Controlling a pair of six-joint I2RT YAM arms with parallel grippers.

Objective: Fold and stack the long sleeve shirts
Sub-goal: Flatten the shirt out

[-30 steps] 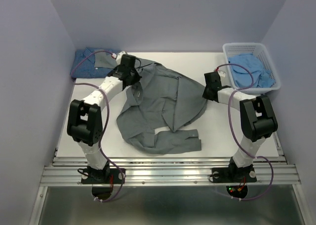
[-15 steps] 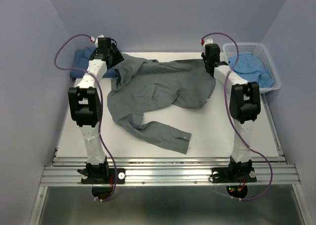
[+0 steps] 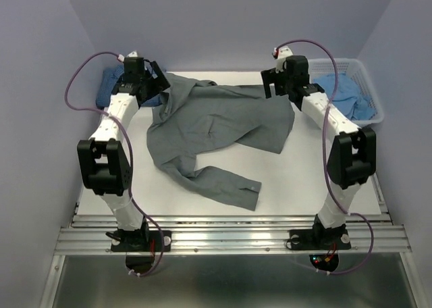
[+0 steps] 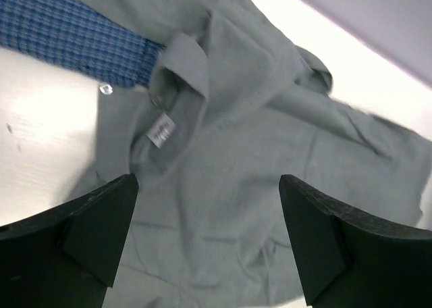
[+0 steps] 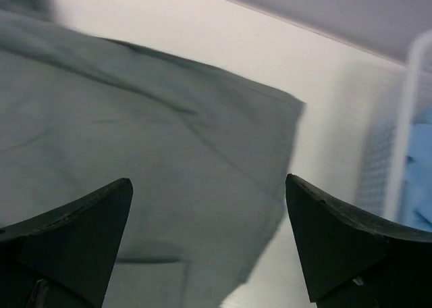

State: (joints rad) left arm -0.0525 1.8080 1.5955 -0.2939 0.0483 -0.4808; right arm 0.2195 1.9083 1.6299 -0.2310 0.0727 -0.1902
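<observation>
Grey collared button-up shirt [image 3: 216, 122] lies spread across white table [image 3: 304, 180], collar at far left, one sleeve trailing toward near edge; laid wide, likely as flat start for folding. Left gripper [image 3: 150, 80] hovers by collar, right gripper [image 3: 275, 84] over far right hem, both with jaws wide apart and gripping nothing. Dark blue dotted shirt [image 3: 110, 86] waits at far left corner beside collar. Pale blue shirt [image 3: 347, 95] sits in white lattice basket [image 3: 337, 63].

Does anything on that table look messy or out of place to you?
Yes. The grey shirt lies rumpled and crooked, one sleeve trailing toward the near edge, and its collar end overlaps the dark blue shirt at the far left. The pale blue shirt sits bunched in the basket.
</observation>
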